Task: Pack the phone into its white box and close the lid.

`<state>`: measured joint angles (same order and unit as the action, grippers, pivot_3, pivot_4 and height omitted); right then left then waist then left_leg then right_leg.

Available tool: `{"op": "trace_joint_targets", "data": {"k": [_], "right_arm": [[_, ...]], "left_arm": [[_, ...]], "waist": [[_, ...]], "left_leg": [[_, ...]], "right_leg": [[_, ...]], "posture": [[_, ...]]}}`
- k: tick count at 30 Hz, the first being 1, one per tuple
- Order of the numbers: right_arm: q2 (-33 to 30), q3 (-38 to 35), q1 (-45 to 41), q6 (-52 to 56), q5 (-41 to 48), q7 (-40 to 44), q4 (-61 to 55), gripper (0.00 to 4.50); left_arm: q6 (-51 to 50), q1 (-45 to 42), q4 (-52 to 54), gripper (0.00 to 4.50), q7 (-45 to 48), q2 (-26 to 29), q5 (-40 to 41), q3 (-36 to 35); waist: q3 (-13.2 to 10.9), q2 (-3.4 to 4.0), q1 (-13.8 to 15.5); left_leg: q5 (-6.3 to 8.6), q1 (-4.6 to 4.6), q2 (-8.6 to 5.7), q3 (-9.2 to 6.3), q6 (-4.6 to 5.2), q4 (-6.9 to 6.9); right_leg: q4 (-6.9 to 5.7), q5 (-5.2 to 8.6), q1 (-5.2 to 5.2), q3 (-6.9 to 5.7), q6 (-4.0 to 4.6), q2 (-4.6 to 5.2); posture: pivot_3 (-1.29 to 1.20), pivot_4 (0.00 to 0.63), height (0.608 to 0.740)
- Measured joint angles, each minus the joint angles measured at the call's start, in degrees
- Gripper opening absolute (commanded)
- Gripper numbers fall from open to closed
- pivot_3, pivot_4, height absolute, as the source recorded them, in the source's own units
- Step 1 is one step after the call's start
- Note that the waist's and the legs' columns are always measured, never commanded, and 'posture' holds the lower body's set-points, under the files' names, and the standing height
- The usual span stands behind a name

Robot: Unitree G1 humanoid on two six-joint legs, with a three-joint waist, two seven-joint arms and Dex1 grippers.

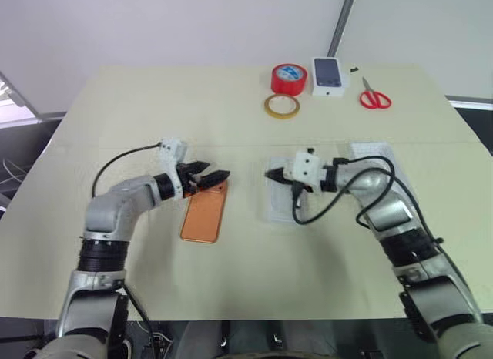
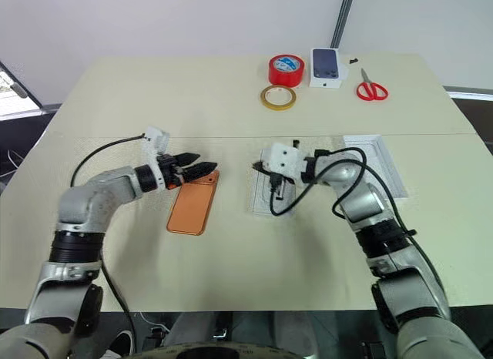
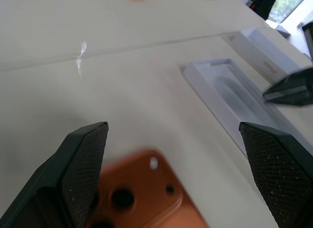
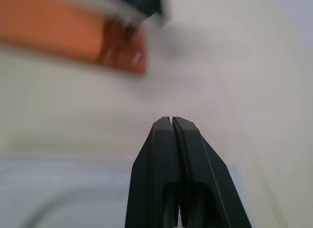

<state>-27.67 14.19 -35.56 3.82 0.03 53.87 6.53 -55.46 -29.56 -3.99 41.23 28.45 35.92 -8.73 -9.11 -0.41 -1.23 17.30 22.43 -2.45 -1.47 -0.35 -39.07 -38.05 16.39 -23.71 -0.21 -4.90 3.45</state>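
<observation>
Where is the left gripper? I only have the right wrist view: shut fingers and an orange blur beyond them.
Observer: The left gripper is open, poised at the camera end of the phone, not gripping it.
Operator: What is below my right gripper?
Observer: The right gripper is over a flat white insert with an oval recess.
Operator: Anything else white nearby?
Observer: Another white tray lies on the table to the right of the insert.
</observation>
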Motion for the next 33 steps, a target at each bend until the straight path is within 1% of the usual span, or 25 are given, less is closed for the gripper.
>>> {"op": "trace_joint_targets", "data": {"k": [3,5,8,12,15,19,24,27,28,29,31,33], "right_arm": [[3.51,0.90,-0.66,3.62,0.69,-0.80,-1.52,0.09],[4.85,3.85,-0.85,6.02,-0.30,-0.75,-3.10,0.09],[5.14,8.89,-0.98,8.88,-2.84,0.54,-3.81,0.09],[4.83,14.57,-2.34,13.37,-5.94,3.82,-3.42,0.09],[4.81,16.87,-4.01,14.65,-8.18,4.97,-1.32,0.09],[6.01,18.05,-5.67,14.87,-9.87,5.18,1.04,0.09],[9.17,18.78,-6.59,14.59,-11.46,4.51,3.91,0.09],[10.19,18.99,-6.67,12.74,-12.52,3.78,6.00,0.09],[10.44,18.95,-6.65,12.40,-12.76,3.71,6.69,0.09],[10.56,18.94,-6.65,12.16,-12.89,3.67,7.21,0.09],[10.56,18.57,-6.44,12.10,-13.18,3.65,7.60,0.09],[10.53,18.23,-6.19,12.05,-13.32,3.65,7.65,0.09]], "left_arm": [[-7.31,0.20,-0.42,4.50,0.73,5.57,3.66,-4.50],[-12.58,0.38,-1.26,4.50,1.24,8.36,5.64,-6.35],[-18.36,1.61,-2.68,4.50,0.94,9.31,7.26,-6.84],[-22.31,1.89,-4.35,4.50,-1.25,8.08,7.74,-8.13],[-25.67,1.60,-4.34,4.50,-2.71,6.70,8.74,-10.05],[-28.88,1.83,-3.11,4.50,-5.11,2.77,9.83,-12.57],[-28.90,2.90,0.00,4.50,-7.19,0.22,9.52,-12.16],[-29.01,2.81,-0.12,4.50,-8.59,-1.87,9.25,-12.41],[-29.01,2.79,-0.16,4.50,-9.22,-2.50,8.99,-12.54],[-29.01,2.72,-0.14,4.50,-9.73,-3.03,8.67,-12.57],[-29.47,2.15,-0.21,4.50,-11.43,-4.71,8.20,-13.37],[-30.47,1.40,-0.36,4.50,-12.81,-6.00,7.85,-14.54]], "waist": [[-0.01,0.00,0.23],[-0.01,0.00,0.42],[-0.01,0.00,0.71],[-0.02,-0.02,0.42],[-0.01,0.00,0.33],[0.01,-0.01,0.35],[0.29,0.13,0.37],[0.50,0.31,0.38],[0.53,0.35,0.39],[0.59,0.40,0.39],[0.66,0.50,0.57],[0.69,0.50,0.67]], "left_leg": [[0.00,0.00,0.00,0.00,0.00,-0.02],[0.01,0.00,-0.01,-0.01,0.01,-0.02],[0.03,0.00,-0.07,-0.03,0.06,-0.04],[0.03,0.01,-0.09,-0.03,0.05,-0.04],[0.02,0.00,-0.09,-0.03,0.03,-0.04],[0.02,-0.03,-0.09,-0.03,0.02,-0.04],[0.03,-0.22,-0.09,-0.03,0.01,-0.01],[0.04,-0.62,-0.10,-0.02,0.01,0.11],[0.10,-1.00,-0.10,-0.02,0.10,0.23],[0.30,-1.26,-0.10,-0.03,0.43,0.33],[0.33,-1.54,-0.11,-0.03,0.47,0.46],[0.33,-1.63,-0.13,-0.04,0.48,0.48]], "right_leg": [[0.01,0.00,0.02,0.00,0.00,0.01],[0.01,0.00,0.02,0.00,0.00,0.01],[0.02,0.00,0.06,0.00,0.00,0.05],[-0.01,0.00,0.01,0.00,0.00,0.05],[-0.01,0.00,0.01,0.00,0.00,0.05],[-0.01,0.00,0.05,0.00,0.00,0.05],[0.02,0.00,0.23,0.00,0.00,0.06],[0.07,0.00,0.54,0.00,0.01,0.06],[0.17,0.01,0.73,0.00,0.02,0.08],[0.30,0.01,1.06,0.00,0.01,0.08],[0.55,0.01,1.36,0.00,0.01,0.08],[0.58,0.01,1.45,0.00,0.01,0.10]], "posture": [[0.00,0.150,0.740],[0.00,0.150,0.740],[0.00,0.150,0.740],[0.00,0.150,0.740],[0.00,0.150,0.740],[0.00,0.150,0.740],[0.00,0.150,0.740],[0.00,0.150,0.740],[0.00,0.150,0.740],[0.00,0.150,0.740],[0.00,0.150,0.740],[0.00,0.150,0.740]]}}
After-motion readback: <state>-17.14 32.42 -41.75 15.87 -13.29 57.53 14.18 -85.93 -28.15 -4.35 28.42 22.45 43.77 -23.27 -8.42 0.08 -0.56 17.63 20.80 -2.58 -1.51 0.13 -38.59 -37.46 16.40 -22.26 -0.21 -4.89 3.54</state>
